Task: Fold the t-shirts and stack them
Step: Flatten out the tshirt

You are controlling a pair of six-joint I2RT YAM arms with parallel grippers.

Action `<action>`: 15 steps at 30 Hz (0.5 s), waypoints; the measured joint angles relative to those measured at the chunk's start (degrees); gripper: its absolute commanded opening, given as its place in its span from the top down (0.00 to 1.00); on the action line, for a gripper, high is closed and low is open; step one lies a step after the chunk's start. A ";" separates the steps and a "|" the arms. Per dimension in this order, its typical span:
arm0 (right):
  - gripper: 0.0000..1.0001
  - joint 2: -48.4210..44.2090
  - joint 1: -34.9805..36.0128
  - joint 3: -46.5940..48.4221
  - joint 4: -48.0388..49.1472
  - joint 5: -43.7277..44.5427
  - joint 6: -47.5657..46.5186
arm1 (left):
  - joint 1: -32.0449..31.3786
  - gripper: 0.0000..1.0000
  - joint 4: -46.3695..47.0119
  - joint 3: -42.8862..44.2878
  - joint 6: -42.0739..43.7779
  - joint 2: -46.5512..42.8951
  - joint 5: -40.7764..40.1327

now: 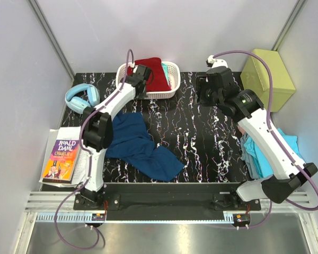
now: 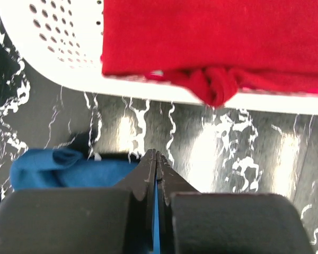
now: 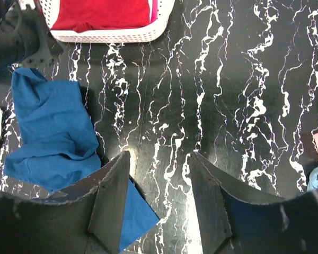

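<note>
The crumpled blue cloth t-shirt [image 1: 140, 145] lies on the black white-veined desk [image 1: 201, 137], its long axis running diagonally from behind the left end effector [image 2: 156, 159] to a point below and left of the right end effector [image 3: 160, 155]. Neither end effector touches it. A red cloth t-shirt [image 2: 212, 37] fills the white perforated plastic basket [image 2: 53, 58] just ahead of the left end effector, with a bunched fold hanging over the near rim. The left fingers are pressed together with nothing visibly pinched at their tips. The right fingers stand apart over bare desk, holding nothing. Turquoise cloth t-shirts [image 1: 259, 153] sit well behind the right end effector, under its arm.
</note>
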 measured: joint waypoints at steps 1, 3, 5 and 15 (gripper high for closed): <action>0.44 -0.28 0.00 -0.28 -0.11 -0.02 0.00 | 0.15 1.00 -0.22 1.11 0.00 0.94 0.09; 0.44 -0.76 0.00 -0.76 -0.31 -0.04 0.00 | 0.50 1.00 -0.52 1.75 -0.02 2.16 0.39; 0.43 -1.29 0.00 -1.31 -0.66 -0.02 0.00 | 0.81 1.00 -1.44 1.75 -0.07 2.84 0.57; 0.42 -3.78 0.00 -3.72 -1.27 0.00 0.26 | 2.43 1.00 -2.64 3.91 -0.15 7.13 2.03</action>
